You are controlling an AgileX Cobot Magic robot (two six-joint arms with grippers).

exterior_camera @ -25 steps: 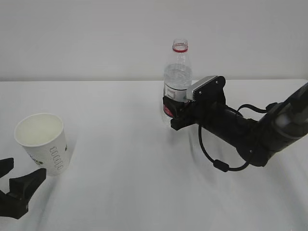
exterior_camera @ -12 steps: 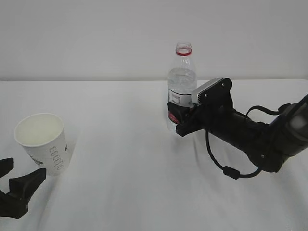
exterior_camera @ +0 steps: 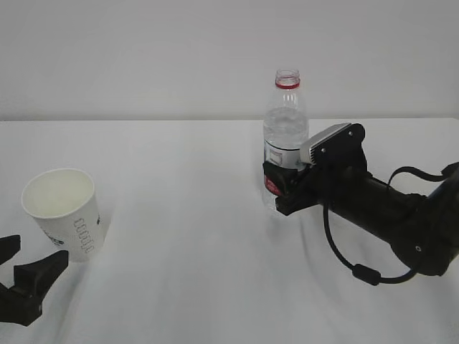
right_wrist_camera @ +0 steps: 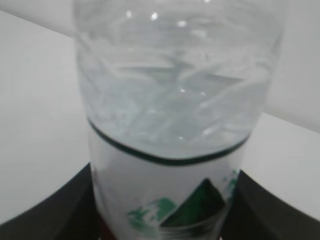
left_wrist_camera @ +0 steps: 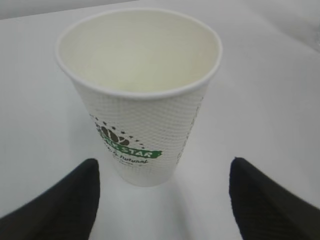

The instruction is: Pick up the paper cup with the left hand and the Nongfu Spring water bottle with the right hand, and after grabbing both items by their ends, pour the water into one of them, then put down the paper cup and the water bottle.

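The white paper cup (exterior_camera: 66,213) stands upright at the table's left, its green logo facing the left wrist view (left_wrist_camera: 140,100). It looks empty. My left gripper (exterior_camera: 32,256) (left_wrist_camera: 163,167) sits low just in front of the cup, open, one black finger on each side of the cup's base and neither touching it. The uncapped Nongfu Spring water bottle (exterior_camera: 285,125) (right_wrist_camera: 167,125) stands upright right of centre. My right gripper (exterior_camera: 277,192) (right_wrist_camera: 165,200) is shut on its labelled lower part. Clear water (right_wrist_camera: 170,95) fills much of the bottle.
The white table (exterior_camera: 179,287) runs back to a plain pale wall. A black cable (exterior_camera: 358,269) loops under the right arm. Bare tabletop lies between cup and bottle.
The right gripper has carried the bottle to the right and somewhat nearer the camera, still upright. The left gripper and the cup have not moved.
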